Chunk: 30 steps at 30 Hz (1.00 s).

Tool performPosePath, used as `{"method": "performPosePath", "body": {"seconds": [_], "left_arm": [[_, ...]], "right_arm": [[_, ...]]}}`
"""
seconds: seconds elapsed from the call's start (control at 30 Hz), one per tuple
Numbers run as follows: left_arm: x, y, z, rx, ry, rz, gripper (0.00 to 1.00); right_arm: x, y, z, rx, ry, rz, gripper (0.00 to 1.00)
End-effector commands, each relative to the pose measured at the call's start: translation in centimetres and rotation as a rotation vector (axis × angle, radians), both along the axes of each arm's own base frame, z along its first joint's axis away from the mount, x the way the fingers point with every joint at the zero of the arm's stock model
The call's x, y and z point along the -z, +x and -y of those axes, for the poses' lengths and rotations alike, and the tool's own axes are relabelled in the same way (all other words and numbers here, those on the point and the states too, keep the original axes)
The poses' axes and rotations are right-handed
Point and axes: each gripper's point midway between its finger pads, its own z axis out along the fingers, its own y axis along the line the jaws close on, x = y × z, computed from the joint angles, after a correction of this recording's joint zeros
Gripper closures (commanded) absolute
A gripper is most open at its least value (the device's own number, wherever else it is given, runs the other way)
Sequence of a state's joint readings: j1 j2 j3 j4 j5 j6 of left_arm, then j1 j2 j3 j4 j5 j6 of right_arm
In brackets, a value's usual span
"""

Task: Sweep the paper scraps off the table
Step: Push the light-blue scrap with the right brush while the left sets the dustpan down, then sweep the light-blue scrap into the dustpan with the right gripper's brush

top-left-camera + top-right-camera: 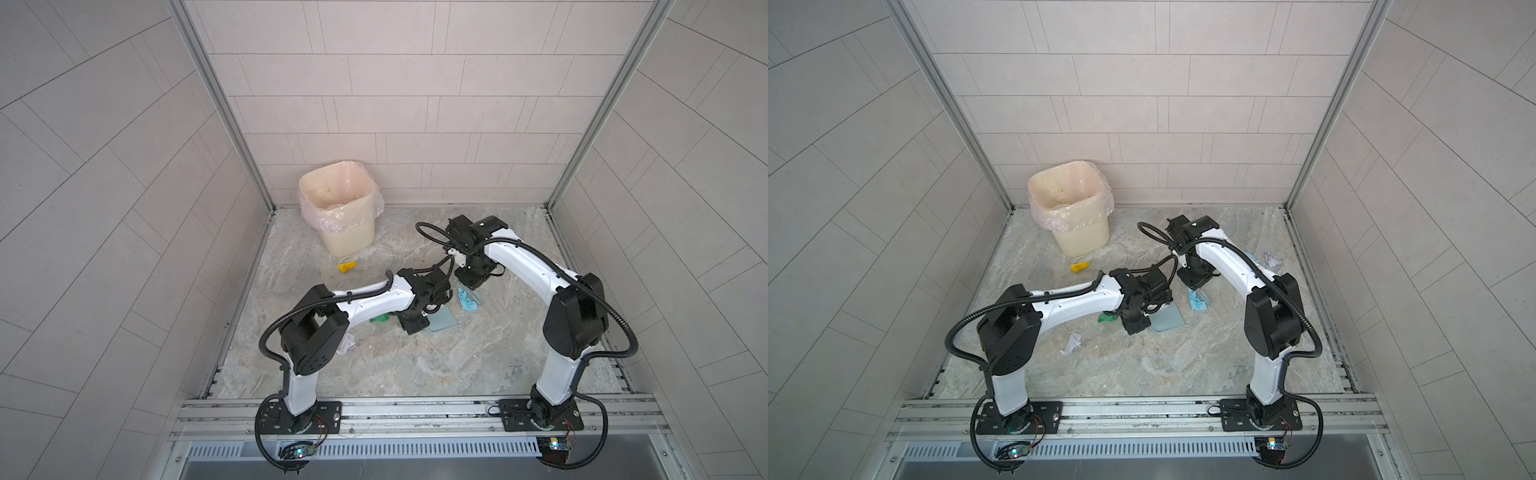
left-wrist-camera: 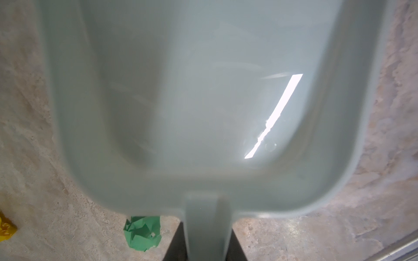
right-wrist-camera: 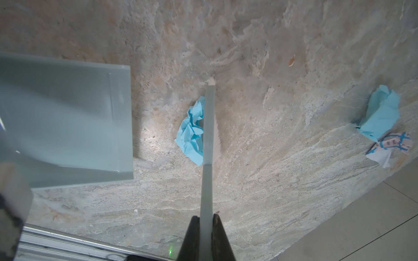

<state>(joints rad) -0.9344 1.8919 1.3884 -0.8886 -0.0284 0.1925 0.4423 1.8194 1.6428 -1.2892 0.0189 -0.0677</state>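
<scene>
My left gripper [image 2: 208, 228] is shut on the handle of the pale blue dustpan [image 2: 203, 101], which rests low on the table [image 1: 415, 365] mid-scene. My right gripper [image 3: 205, 219] is shut on the hand brush [image 3: 209, 126], its white bristles touching a light blue scrap [image 3: 191, 133] a short way from the pan's open edge [image 3: 122, 117]. A green scrap [image 2: 142, 232] lies beside the pan's handle. A yellow scrap [image 1: 347, 267] sits near the bin, and a white one [image 1: 1071, 344] lies under the left arm. Another blue scrap [image 3: 380, 115] and a scribbled white scrap [image 3: 389, 146] lie at the right edge.
A cream bin [image 1: 349, 237] lined with a clear bag stands in the back left corner. Grey tiled walls close three sides, and aluminium rails [image 1: 415, 411] run along the front by the arm bases.
</scene>
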Motion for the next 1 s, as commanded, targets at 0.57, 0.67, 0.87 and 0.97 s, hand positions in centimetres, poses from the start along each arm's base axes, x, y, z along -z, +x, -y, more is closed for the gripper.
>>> {"method": "performPosePath", "body": {"seconds": [0.57,0.67,0.87,0.97], "left_arm": [[1.7,1.9,2.2,0.018,-0.027,0.019,1.0],[1.9,1.9,2.2,0.019,-0.03,-0.006,1.0],[1.8,1.9,2.2,0.013,-0.031,-0.074,1.0],[1.8,1.9,2.2,0.018,-0.019,-0.099,1.0]], "right_arm": [[-0.5,0.4,2.5,0.175,0.057,-0.041,1.0],[-0.4,0.3,2.5,0.175,0.06,-0.05,1.0],[-0.3,0.2,2.5,0.175,0.057,-0.054,1.0],[-0.3,0.2,2.5,0.175,0.057,-0.057,1.0]]}}
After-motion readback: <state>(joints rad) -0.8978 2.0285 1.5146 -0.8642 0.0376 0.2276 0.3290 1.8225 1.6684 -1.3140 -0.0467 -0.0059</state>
